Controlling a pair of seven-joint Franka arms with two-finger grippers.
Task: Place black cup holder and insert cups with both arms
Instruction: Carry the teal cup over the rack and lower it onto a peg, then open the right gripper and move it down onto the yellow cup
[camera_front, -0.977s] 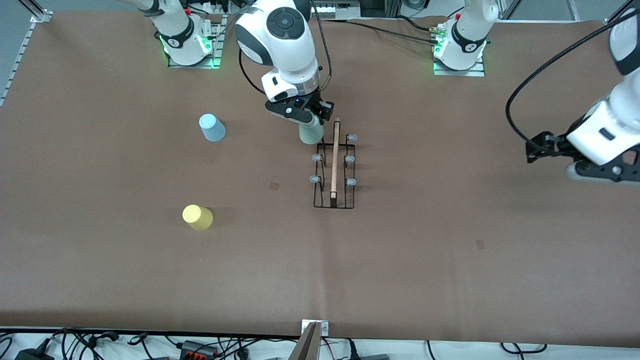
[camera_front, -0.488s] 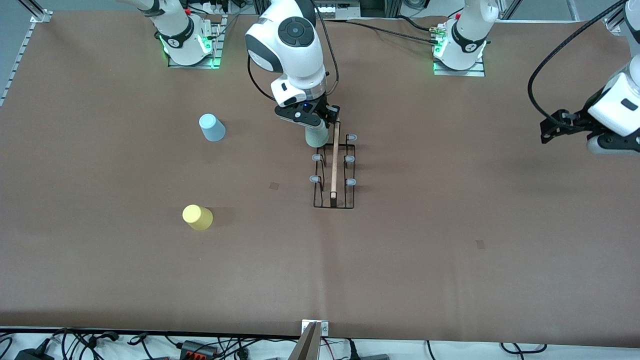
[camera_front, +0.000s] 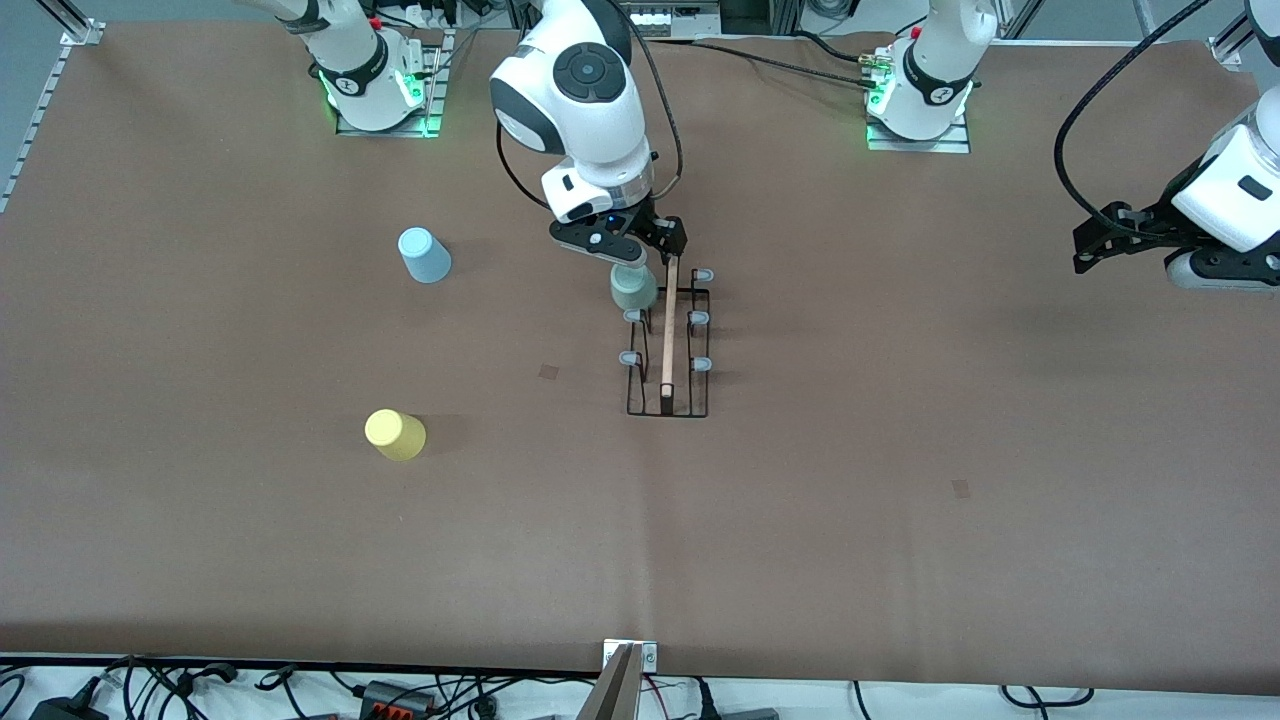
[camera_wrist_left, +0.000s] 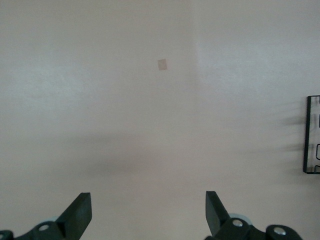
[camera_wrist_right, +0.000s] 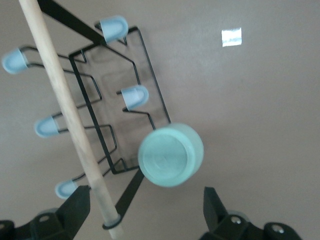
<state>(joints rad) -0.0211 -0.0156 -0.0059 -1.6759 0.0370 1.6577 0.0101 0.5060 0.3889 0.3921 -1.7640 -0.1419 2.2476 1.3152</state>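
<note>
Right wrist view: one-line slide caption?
Open right pincer over the grey-green cup sitting on a peg of the black cup holder.

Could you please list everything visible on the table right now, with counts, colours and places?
Cup holder: one, black wire with a wooden rod handle and pale blue-tipped pegs, mid-table.
Green cup: one, pale grey-green, upside down on the holder's peg farthest from the front camera, on the side toward the right arm's end.
Blue cup: one, light blue, on the table toward the right arm's end.
Yellow cup: one, yellow, nearer the front camera than the blue cup.
Table: one, brown.
Right gripper: black, open, just above the green cup.
Left gripper: black, open, waiting over the left arm's end of the table.
</note>
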